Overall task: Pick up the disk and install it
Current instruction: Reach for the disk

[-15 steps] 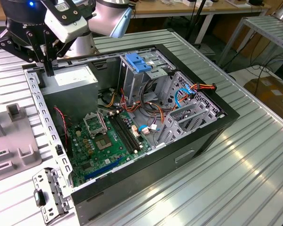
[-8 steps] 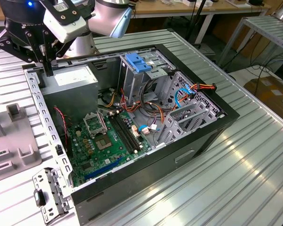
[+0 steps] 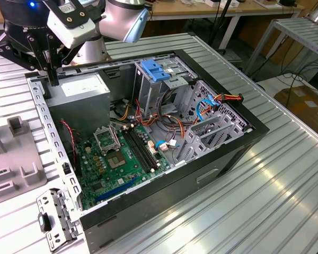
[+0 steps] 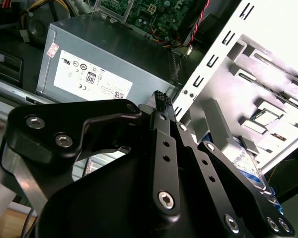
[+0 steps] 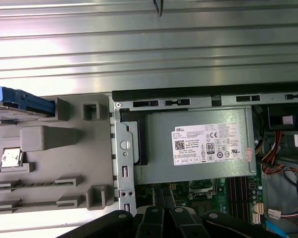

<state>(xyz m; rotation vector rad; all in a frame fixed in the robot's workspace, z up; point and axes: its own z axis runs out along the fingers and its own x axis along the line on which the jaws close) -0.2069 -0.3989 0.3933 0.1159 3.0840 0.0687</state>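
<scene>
The disk (image 5: 21, 100) stands on edge in a slot of the grey fixture (image 5: 49, 148), its blue side rail facing the first wrist view. In the second wrist view a strip of the disk's white label (image 4: 252, 167) with its blue band peeks out behind the gripper links. My gripper (image 3: 53, 78) hangs over the rear edge of the open computer case (image 3: 222, 153), beside the power-supply box (image 3: 79, 87). Its fingertips (image 4: 162, 97) lie close together with nothing between them. The gripper (image 5: 164, 197) is well apart from the disk.
A bare light-blue bracket (image 3: 154, 71) sits atop the drive cage (image 3: 164, 84) inside the case. Motherboard (image 3: 119, 156), orange and blue cables (image 3: 206, 108) fill the case floor. A loose metal panel (image 3: 55, 219) lies by the case's near corner. The ribbed metal table (image 3: 265, 201) surrounds everything.
</scene>
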